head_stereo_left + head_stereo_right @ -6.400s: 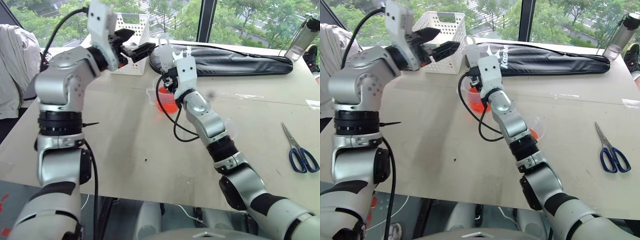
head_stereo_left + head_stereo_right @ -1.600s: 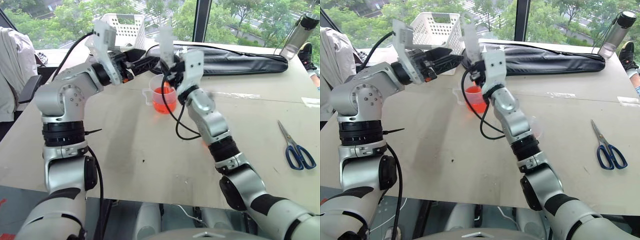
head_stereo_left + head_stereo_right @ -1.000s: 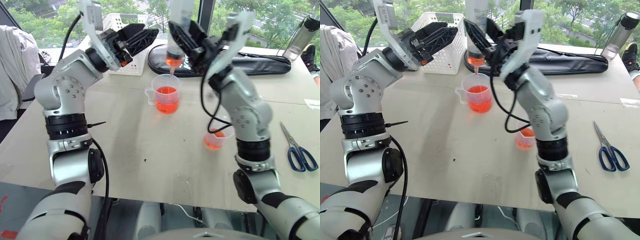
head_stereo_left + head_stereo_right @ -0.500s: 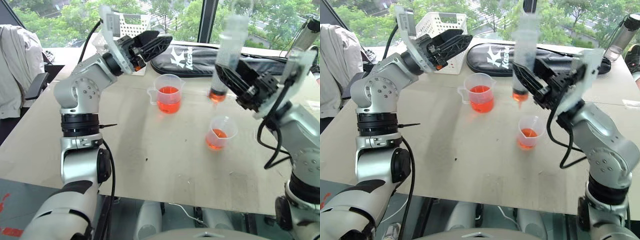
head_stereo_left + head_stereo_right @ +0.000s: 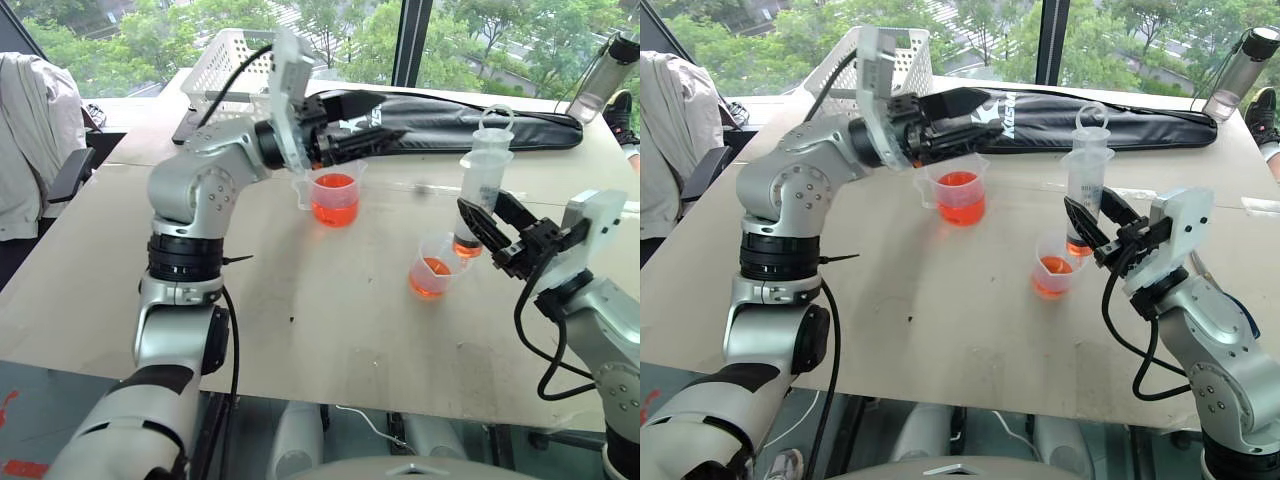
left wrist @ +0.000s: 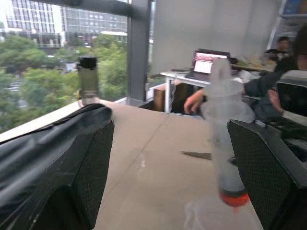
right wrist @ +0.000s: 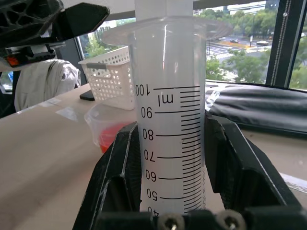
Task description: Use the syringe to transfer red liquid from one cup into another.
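Beige worktop by tall windows, trees outside; white basket and long black bag at the far edge, scissors largely hidden behind the right arm.

Right gripper: jaws closed on the barrel of the syringe, gripping it low and keeping it upright, plunger up. Barrel holds a small amount of red liquid at the bottom. Tip hangs just above, and slightly beyond, the rim of the smaller cup, which already holds some liquid. Judgement: the upright hold keeps the charge from dripping and lines the tip up for discharge; tip probably needs a small correction toward the cup's centre first.

Larger handled cup stands well apart to the robot's left, about half full.

Left gripper: jaws open, empty, pointing roughly level across and just above the handled cup. Likely raised so it can reach the plunger.

Right forearm low, wrist angled up and inward.
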